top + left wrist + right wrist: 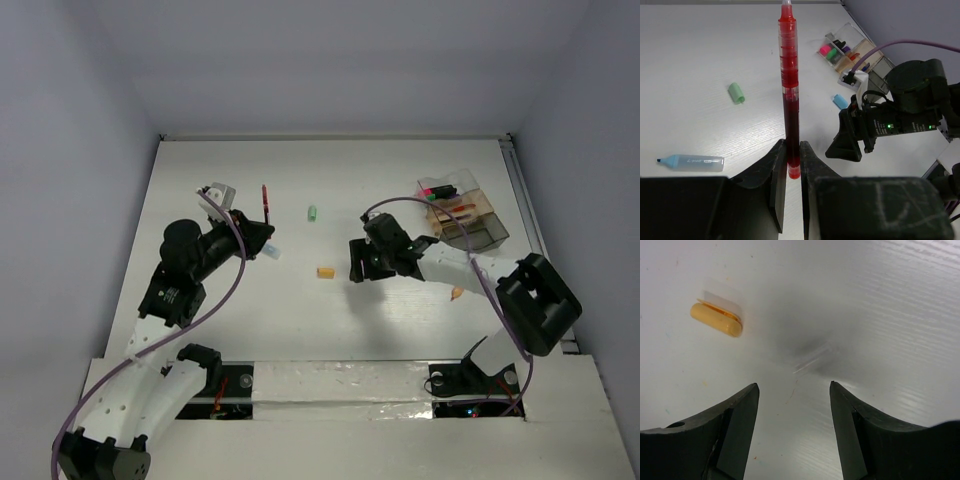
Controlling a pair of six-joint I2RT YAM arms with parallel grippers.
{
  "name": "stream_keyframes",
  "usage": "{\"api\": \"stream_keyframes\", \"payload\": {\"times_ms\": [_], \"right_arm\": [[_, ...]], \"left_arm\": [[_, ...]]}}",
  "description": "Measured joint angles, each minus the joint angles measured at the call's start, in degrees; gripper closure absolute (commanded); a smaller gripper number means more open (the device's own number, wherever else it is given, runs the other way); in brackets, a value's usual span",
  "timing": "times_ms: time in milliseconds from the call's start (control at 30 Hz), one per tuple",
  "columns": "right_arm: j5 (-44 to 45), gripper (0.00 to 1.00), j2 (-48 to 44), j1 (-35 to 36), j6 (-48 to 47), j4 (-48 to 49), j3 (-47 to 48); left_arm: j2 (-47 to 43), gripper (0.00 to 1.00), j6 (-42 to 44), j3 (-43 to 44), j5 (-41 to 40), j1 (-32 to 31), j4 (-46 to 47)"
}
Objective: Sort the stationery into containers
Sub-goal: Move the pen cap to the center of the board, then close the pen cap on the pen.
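L pincer (792,155) clenched on a red pen (789,90), gripping it near one end. In the L wrist view the pen runs straight out toward 12 o'clock, above the worktop (400,330). Top view: pen and pincer sit at approx 10 o'clock on the worktop.

R pincer (794,395) released, jaws apart w/ bare worktop between them. An orange pen cap lies at 10 o'clock from it in the R wrist view, apart from both fingers. In the top view that cap is at 9 o'clock of the R pincer, near the worktop's middle.

A green pen cap lies at 12 o'clock from the orange one, well apart. A light-blue highlighter (690,162) lies flat at 9 o'clock of the L pincer in the L wrist view. A small blue pen cap sits just beside the R arm.

The clear compartment box (470,215) stands at approx 2 o'clock on the worktop. Pink and green highlighters lie in its 11 o'clock end compartment; the next one holds thin items, too small to name.

A small orange bit (456,293) lies by the R forearm, too small to name.
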Motion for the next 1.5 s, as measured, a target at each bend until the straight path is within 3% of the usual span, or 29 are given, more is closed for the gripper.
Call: {"api": "stream_keyframes", "payload": {"times_ms": [567, 700, 967, 1067, 1200, 1333, 1400, 1500], "right_arm": [[-0.3, 0.45, 8.8, 0.0, -0.4, 1.4, 4.1], [1.4, 0.56, 10.2, 0.0, -1.6, 0.7, 5.7], [4.8, 0.6, 13.1, 0.9, -3.4, -3.8, 10.0], [6.9, 0.67, 14.6, 2.1, -4.2, -6.1, 12.2], [9.7, 0.71, 15.9, 3.6, -4.6, -8.7, 14.2], [12.3, 0.69, 17.2, 4.3, -4.7, -10.7, 16.2], [13.1, 0.63, 17.6, 4.7, -4.6, -11.1, 16.6], [14.2, 0.64, 18.0, 5.1, -4.5, -11.3, 17.0]], "left_arm": [[-0.8, 1.0, 0.0, 0.0, 0.0, 0.0, 0.0], [-0.8, 1.0, 0.0, 0.0, 0.0, 0.0, 0.0], [-0.8, 1.0, 0.0, 0.0, 0.0, 0.0, 0.0], [-0.8, 1.0, 0.0, 0.0, 0.0, 0.0, 0.0], [-0.8, 1.0, 0.0, 0.0, 0.0, 0.0, 0.0], [-0.8, 1.0, 0.0, 0.0, 0.0, -0.1, 0.0], [-0.8, 1.0, 0.0, 0.0, 0.0, -0.1, 0.0], [-0.8, 1.0, 0.0, 0.0, 0.0, -0.1, 0.0]]}}
